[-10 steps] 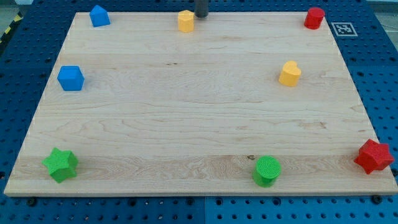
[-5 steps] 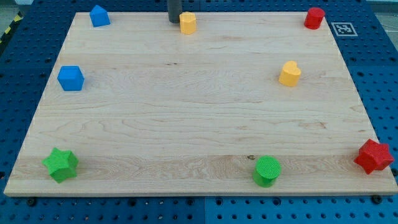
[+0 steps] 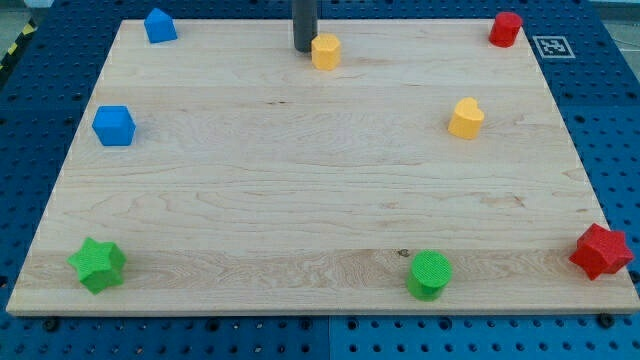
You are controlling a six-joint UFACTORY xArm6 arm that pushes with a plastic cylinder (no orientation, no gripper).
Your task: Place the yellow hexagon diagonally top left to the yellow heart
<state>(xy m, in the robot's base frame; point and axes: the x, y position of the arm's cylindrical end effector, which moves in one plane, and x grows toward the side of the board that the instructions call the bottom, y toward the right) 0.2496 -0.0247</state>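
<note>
The yellow hexagon [image 3: 325,51] lies near the view's top edge of the wooden board, a little left of centre. My tip [image 3: 304,49] stands right against its left side. The yellow heart [image 3: 466,118] lies to the view's right and lower, well apart from the hexagon. The hexagon is up and to the left of the heart.
Wooden board [image 3: 300,200] on a blue pegboard. Blue house-shaped block [image 3: 159,25] at top left, blue cube [image 3: 114,125] at left, green star [image 3: 98,264] at bottom left, green cylinder [image 3: 431,274] at bottom, red star [image 3: 601,251] at bottom right, red block [image 3: 506,29] at top right.
My tip went from the hexagon's right to its left side, then pushed it to the right and slightly down. The other blocks have not moved.
</note>
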